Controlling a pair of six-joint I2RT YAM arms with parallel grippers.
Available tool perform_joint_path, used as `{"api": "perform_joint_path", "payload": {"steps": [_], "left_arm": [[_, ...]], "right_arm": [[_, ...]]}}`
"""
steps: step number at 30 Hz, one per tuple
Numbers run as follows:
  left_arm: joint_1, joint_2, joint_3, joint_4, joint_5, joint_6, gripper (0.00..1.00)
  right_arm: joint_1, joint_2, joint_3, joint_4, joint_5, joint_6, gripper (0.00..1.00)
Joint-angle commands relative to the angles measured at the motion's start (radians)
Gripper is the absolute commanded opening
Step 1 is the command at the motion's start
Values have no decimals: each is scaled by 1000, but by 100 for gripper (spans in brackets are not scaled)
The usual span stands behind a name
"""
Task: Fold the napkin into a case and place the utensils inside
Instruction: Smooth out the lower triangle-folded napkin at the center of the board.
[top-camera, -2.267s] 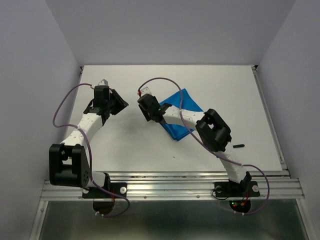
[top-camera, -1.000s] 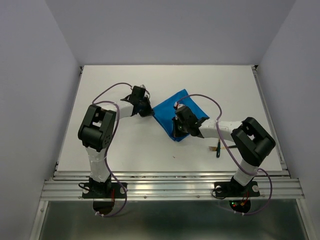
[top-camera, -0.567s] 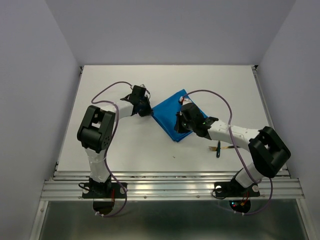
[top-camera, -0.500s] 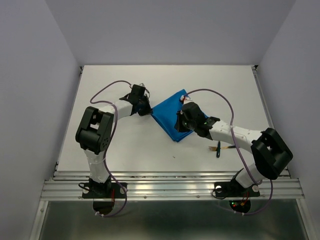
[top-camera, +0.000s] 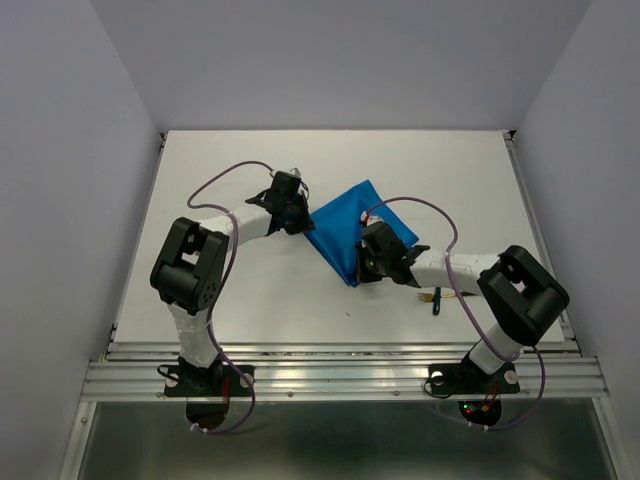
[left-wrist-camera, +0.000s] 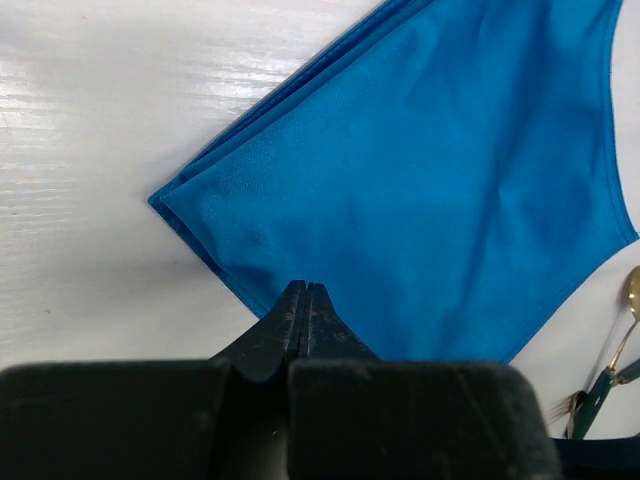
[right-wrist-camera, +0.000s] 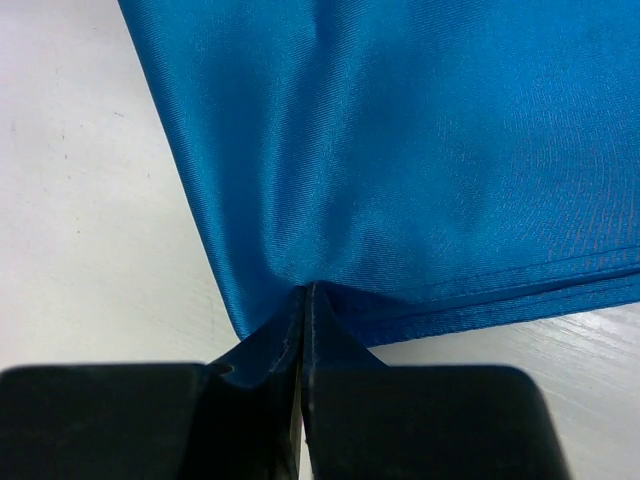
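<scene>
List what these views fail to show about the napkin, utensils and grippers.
1. Top view: utensils too small to tell fork from spoon.
2. Left wrist view: utensils cut by the right edge.
3. Left wrist view: the left gripper has its own tips hiding whether they pinch the napkin or merely press it.

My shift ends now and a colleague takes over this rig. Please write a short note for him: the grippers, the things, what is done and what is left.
Left gripper: shut, tips at the napkin's left edge; whether it pinches cloth is unclear.
Right gripper: shut on the napkin beside its near corner; the cloth puckers at the tips.
Napkin: flat on the table, folded in layers, broad in shape, not yet a narrow case.
Spoon and fork: on the table to the right of the napkin, apart from it.
Done: first folds.
Left: fold into the case, put spoon and fork inside.
</scene>
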Motion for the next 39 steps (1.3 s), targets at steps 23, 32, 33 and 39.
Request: {"api": "perform_joint_path", "payload": {"steps": [23, 32, 33, 39], "left_arm": [[-1, 80, 45, -29, -84, 28, 0], [10, 70, 51, -41, -96, 48, 0], [10, 68, 60, -47, -102, 54, 0], [10, 12, 139, -99, -139, 99, 0]], "right_arm": [[38, 54, 25, 48, -8, 30, 1], [38, -42, 33, -6, 47, 16, 1], [38, -58, 39, -13, 56, 6, 1], [38, -156, 111, -86, 180, -36, 1]]}}
